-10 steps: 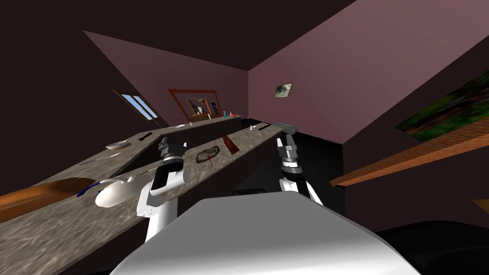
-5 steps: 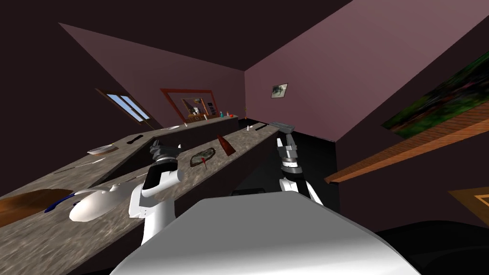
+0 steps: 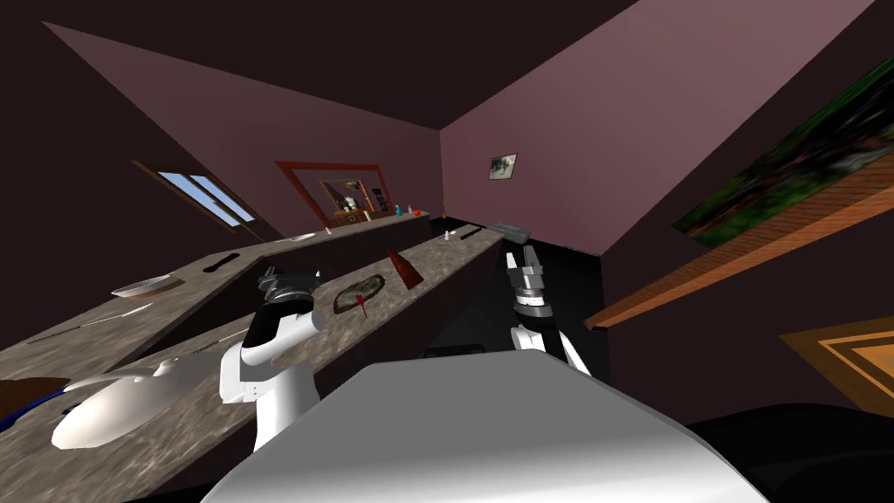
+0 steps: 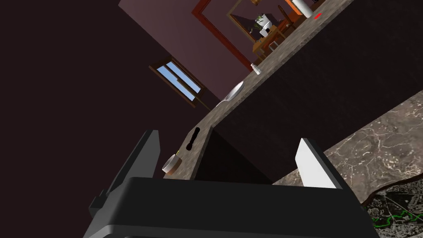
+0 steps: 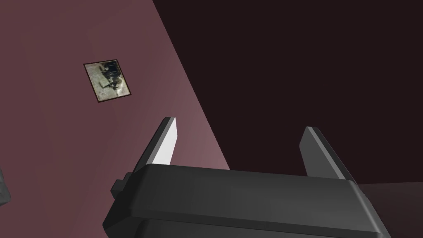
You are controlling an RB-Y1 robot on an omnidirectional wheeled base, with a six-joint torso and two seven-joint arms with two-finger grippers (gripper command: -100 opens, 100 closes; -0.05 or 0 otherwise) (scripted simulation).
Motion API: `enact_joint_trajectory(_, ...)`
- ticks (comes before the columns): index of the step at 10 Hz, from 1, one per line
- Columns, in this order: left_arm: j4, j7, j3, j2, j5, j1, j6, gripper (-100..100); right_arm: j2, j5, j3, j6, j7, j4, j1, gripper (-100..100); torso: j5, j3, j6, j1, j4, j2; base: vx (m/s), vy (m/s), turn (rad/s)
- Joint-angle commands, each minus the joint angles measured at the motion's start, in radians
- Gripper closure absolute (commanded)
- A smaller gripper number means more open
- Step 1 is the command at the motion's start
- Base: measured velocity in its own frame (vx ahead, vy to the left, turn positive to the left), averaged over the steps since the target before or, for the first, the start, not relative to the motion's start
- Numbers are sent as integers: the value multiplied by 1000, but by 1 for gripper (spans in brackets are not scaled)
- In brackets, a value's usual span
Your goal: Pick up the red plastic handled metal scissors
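Your scissors (image 3: 361, 303) show as a small red mark on a dark oval mat (image 3: 374, 283) at the head view's centre. They lie just right of the left tool (image 3: 290, 278), the nearer one. The right tool (image 3: 520, 254) hangs further right, off the worktop (image 3: 441, 260). Both tools' fingers stand apart, empty. The scissors' long axis is too small to read. The worktop is mottled stone and the walls are mauve.
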Motion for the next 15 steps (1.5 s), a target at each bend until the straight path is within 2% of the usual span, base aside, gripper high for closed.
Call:
enact_joint_trajectory(1,12,36,50,0,12,-20,50,-100,0,0,0,0,0,0,0,0,0,0,0,0,0,0,32,-57,-117)
enact_joint_trajectory(2,12,36,52,0,12,-20,75,-100,0,0,0,0,0,0,0,0,0,0,0,0,0,0,24,-45,-65)
enact_joint_trajectory(3,26,64,96,-2,23,-37,103,-100,0,0,0,0,0,0,0,0,0,0,0,0,0,1,33,-49,-121)
enact_joint_trajectory(4,26,64,96,-2,23,-37,135,-100,0,0,0,0,0,0,0,0,0,0,0,0,0,0,29,-40,-56)
enact_joint_trajectory(5,39,91,140,-4,34,-51,170,-100,0,0,0,0,0,0,0,0,0,0,0,1,0,1,33,-56,-115)
enact_joint_trajectory(6,39,91,140,-4,34,-51,190,-100,0,0,0,0,0,0,0,0,0,0,0,0,0,0,27,-40,-49)
enact_joint_trajectory(7,52,116,182,-7,46,-65,227,-100,0,0,0,0,0,0,0,0,0,1,0,1,0,1,28,-38,-92)
enact_joint_trajectory(8,52,116,182,-7,46,-65,243,-100,0,0,0,0,0,0,0,0,0,0,0,1,0,1,24,-30,-59)
enact_joint_trajectory(9,65,139,223,-11,58,-77,277,-100,0,0,0,0,0,0,0,0,0,1,0,1,0,1,27,-35,-94)
enact_joint_trajectory(10,65,139,223,-11,58,-77,295,-100,0,0,0,0,0,0,0,0,0,1,0,1,0,1,23,-30,-56)
enact_joint_trajectory(12,89,181,294,-21,83,-98,369,-100,0,0,0,0,0,0,0,0,0,0,0,1,0,1,33,-41,-128)
enact_joint_trajectory(13,89,181,302,-21,83,-98,395,-100,0,0,0,0,0,0,0,0,0,0,0,1,0,1,25,-37,-42)
enact_joint_trajectory(14,100,200,339,-28,96,-106,425,-100,0,0,0,0,0,0,0,0,0,1,0,1,0,1,28,-38,-57)
enact_joint_trajectory(15,100,200,339,-28,96,-106,442,-100,0,0,0,0,0,0,0,0,0,1,0,1,0,1,20,-22,-43)
